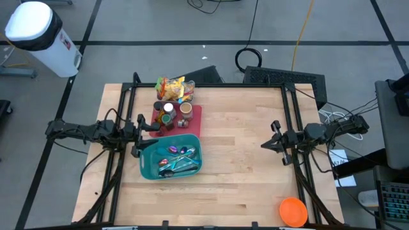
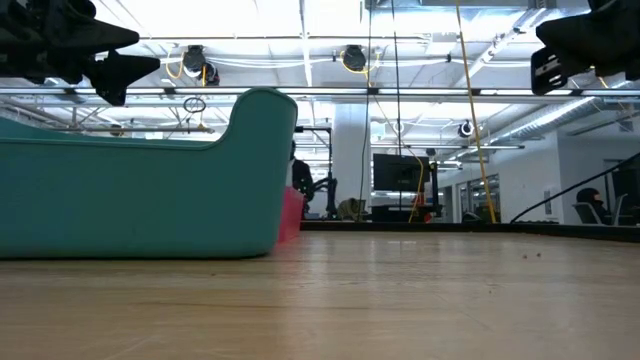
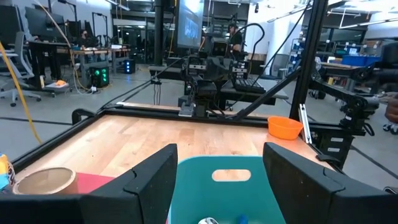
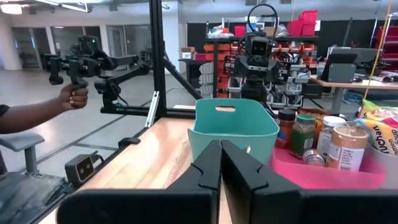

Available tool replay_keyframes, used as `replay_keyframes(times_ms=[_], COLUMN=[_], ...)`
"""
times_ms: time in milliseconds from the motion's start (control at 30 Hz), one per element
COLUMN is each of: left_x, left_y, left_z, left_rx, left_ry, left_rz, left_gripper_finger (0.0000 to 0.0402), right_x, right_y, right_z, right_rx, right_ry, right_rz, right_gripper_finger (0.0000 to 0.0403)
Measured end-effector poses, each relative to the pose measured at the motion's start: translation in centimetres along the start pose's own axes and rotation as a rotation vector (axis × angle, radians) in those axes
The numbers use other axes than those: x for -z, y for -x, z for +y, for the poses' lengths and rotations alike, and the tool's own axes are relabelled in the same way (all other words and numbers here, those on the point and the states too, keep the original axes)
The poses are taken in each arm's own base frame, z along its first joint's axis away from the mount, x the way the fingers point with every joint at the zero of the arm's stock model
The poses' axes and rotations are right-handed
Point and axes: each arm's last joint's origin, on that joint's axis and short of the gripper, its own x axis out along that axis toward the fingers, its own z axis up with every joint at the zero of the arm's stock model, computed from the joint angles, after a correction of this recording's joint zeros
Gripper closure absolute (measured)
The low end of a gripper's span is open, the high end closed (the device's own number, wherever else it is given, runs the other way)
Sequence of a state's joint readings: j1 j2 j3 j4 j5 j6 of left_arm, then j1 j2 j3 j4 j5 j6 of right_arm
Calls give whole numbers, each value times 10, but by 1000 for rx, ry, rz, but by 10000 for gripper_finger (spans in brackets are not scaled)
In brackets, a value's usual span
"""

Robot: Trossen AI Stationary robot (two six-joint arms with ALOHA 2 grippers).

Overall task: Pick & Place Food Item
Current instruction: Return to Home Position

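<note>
While left tool [image 3: 219, 152] gapes near blue bin [image 1: 146, 166], right tool [image 4: 220, 147] closed

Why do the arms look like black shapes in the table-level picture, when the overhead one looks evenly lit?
Low view: bright ceiling lights behind the left arm and right arm turn both into silhouettes. High view: light falls evenly on the table and teal bin, without glare.

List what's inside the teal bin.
A loose heap of coloured utensils lies in the teal bin; count unclear. The floor beneath them is covered; the low view shows only its outer wall.
</note>
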State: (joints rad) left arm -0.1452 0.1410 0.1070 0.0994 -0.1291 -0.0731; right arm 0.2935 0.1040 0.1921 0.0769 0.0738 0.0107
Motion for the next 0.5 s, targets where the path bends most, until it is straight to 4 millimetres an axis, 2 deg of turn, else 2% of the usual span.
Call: replay_keyframes(times_ms=[200, 500], left_x=[0, 1], left_y=[0, 0], left_z=[0, 0], left_rx=[0, 0], left_ry=[1, 9], left_rz=[1, 9], left_gripper_finger=[158, 158], right_x=[11, 10], right_y=[-1, 6], right_z=[0, -1], right_rx=[10, 28], right_ry=[3, -1], right_rz=[27, -21], right_gripper_finger=[399, 399])
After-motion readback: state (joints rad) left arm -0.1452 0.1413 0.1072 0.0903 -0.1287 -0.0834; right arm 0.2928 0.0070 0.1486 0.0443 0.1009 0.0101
